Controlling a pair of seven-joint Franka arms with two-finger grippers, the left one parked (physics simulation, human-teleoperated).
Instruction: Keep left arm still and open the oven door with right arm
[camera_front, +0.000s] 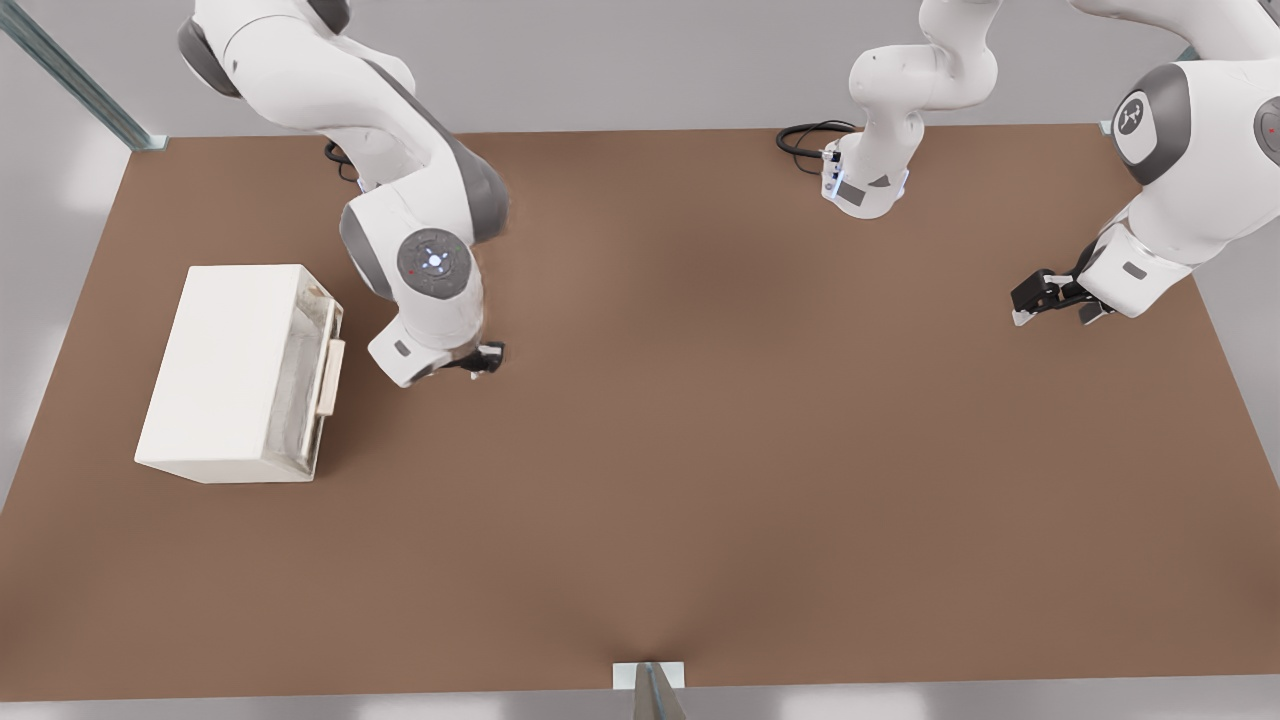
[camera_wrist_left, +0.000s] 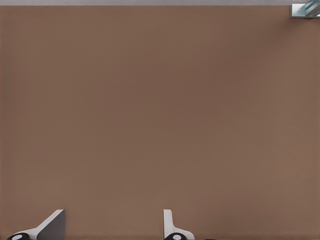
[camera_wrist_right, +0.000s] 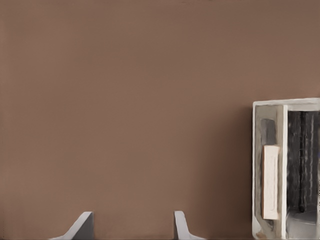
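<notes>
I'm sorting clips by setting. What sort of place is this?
Most likely a simulated robot test bench, not a kitchen: a bare brown table, a lone cream oven with its oven door, and the right arm's gripper near it, jaws apart.

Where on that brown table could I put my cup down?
The brown table is bare between the small cream-white box oven and the far parked arm. It's crowded where the working arm's black gripper, fingers apart, hangs beside the oven's pale tan bar handle.

One oven (camera_front: 225, 370), one oven door (camera_front: 305, 385), three arms, one working gripper (camera_front: 487, 358).
</notes>
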